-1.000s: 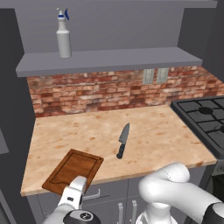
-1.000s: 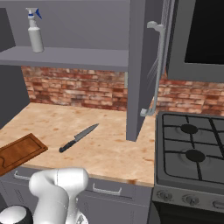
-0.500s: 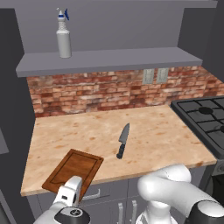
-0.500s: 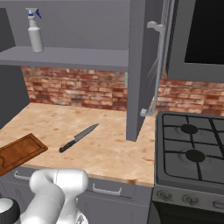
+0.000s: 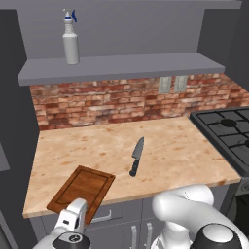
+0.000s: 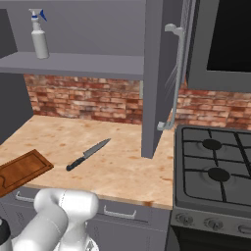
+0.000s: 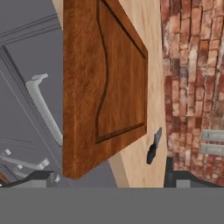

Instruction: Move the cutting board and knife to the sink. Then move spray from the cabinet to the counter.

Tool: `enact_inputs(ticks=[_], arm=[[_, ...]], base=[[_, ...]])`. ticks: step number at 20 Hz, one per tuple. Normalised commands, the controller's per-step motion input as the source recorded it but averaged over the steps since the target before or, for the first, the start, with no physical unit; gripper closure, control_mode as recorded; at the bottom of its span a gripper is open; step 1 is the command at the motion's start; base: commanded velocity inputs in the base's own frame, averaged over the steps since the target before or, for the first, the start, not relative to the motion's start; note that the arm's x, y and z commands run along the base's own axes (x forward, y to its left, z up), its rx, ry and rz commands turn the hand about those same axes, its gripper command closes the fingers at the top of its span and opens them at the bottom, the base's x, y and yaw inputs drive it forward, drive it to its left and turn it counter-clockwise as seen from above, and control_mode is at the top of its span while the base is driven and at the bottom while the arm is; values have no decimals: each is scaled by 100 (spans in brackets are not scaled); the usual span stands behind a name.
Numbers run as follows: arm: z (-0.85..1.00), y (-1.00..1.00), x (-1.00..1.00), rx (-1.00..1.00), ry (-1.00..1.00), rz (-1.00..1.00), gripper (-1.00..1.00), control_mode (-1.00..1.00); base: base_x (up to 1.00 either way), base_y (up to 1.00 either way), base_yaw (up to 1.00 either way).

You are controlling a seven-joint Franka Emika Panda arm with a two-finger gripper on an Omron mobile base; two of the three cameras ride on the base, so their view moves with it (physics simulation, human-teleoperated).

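- The cutting board (image 5: 81, 192) lies flat at the front left corner of the counter (image 5: 170, 146), and its near corner hangs a little over the pale edge.
- My gripper (image 5: 72, 220) is low in front of this corner, with its jaws spread wide and nothing between them.
- In the hand view the board's edge (image 7: 83, 87) is close before my fingertips (image 7: 43, 176).
- The knife (image 5: 136, 156) lies on the counter, well apart from the board, blade toward the brick wall (image 5: 126, 99).
- The spray (image 5: 70, 38) stands upright on the grey shelf (image 5: 146, 65).
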Motion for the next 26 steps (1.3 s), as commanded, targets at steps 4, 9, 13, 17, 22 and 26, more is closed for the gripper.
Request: enact_inputs(ticks=[4, 9, 13, 17, 22, 26], arm=[[-11, 9, 12, -3, 0, -2, -100, -100], [-14, 8, 13, -4, 0, -2, -100, -100], [-19, 9, 14, -4, 0, -2, -100, -100], [-20, 8, 13, -4, 0, -2, -100, -100], [-14, 5, 15, -3, 0, -1, -100, -100], [-11, 5, 14, -4, 0, -1, -100, -100]], base=[[0, 0, 0], [0, 0, 0], [0, 0, 0], [0, 0, 0], [0, 0, 0], [0, 0, 0]])
